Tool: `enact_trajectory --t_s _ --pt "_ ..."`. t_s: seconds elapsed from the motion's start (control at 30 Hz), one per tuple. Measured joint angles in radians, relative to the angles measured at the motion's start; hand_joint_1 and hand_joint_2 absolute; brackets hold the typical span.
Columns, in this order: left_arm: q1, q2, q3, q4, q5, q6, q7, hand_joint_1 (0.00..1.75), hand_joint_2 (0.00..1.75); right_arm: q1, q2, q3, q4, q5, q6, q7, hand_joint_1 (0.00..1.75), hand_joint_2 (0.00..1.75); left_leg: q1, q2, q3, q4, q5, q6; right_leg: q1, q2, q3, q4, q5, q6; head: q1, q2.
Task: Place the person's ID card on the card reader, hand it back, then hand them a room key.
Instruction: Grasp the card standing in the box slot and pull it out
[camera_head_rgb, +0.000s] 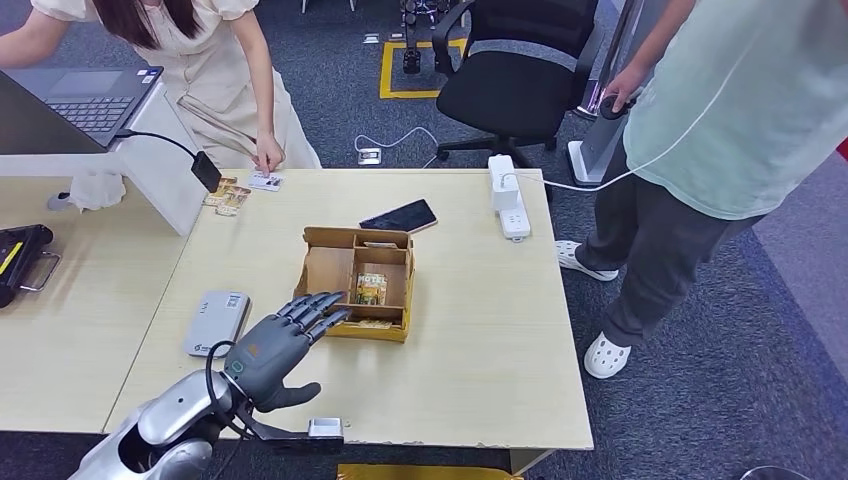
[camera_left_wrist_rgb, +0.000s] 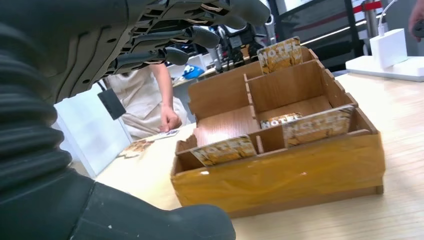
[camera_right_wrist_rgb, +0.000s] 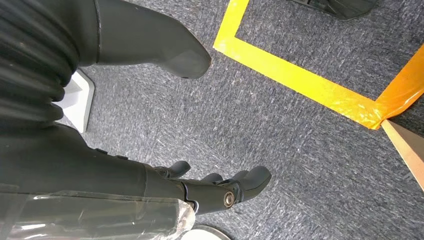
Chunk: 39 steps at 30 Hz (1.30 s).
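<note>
My left hand (camera_head_rgb: 275, 345) hovers open over the table, its fingers (camera_left_wrist_rgb: 190, 37) stretched toward the near left corner of a wooden box (camera_head_rgb: 328, 272). The box (camera_left_wrist_rgb: 280, 170) holds yellow hotel key cards (camera_head_rgb: 370, 288) in its compartments; one key card (camera_left_wrist_rgb: 222, 150) leans at the front left. A grey-white card reader (camera_head_rgb: 216, 322) lies just left of my hand. At the far table edge, a person in a cream dress presses a hand (camera_head_rgb: 268, 155) on an ID card (camera_head_rgb: 265, 181). My right hand (camera_right_wrist_rgb: 165, 182) hangs over the carpet, fingers apart and holding nothing.
A black phone (camera_head_rgb: 398, 216) lies behind the box and a white power strip (camera_head_rgb: 508, 195) sits at the back right. More cards (camera_head_rgb: 226, 196) lie near a white stand with a laptop (camera_head_rgb: 85, 95). A second person (camera_head_rgb: 700, 130) stands at the table's right side.
</note>
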Motion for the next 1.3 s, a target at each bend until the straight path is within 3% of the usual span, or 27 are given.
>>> enact_trajectory --t_s 0.2,0.47,1.0,1.3 --pt "0.014 -0.103 0.023 0.074 -0.081 0.006 0.057 0.0 1.75 0.003 0.003 0.0 0.0 0.0 0.0 0.0 0.0 1.75 0.0 0.0 0.0 0.0 0.0 0.0 0.0 0.0 0.0 0.0 0.0 0.0 0.0 0.0" --pt "0.018 -0.19 0.067 0.154 -0.187 0.008 0.092 0.0 1.75 0.004 0.004 0.0 0.0 0.007 0.0 0.001 0.0 1.75 0.0 0.0 0.0 0.0 0.0 0.0 0.0 0.0 0.0 0.0 0.0 0.0 0.0 0.0" --pt "0.019 -0.228 0.091 0.198 -0.195 0.009 0.095 0.0 1.75 0.005 0.004 0.0 0.0 0.012 0.0 0.001 0.0 1.75 0.0 0.0 0.0 0.0 0.0 0.0 0.0 0.0 0.0 0.0 0.0 0.0 0.0 0.0" --pt "0.026 -0.258 0.12 0.201 -0.284 0.022 0.127 0.0 1.75 0.009 0.005 -0.001 0.0 0.012 -0.003 0.002 0.0 1.75 0.0 0.0 0.0 0.0 0.0 0.0 0.0 0.0 0.0 0.0 0.0 0.0 0.0 0.0"
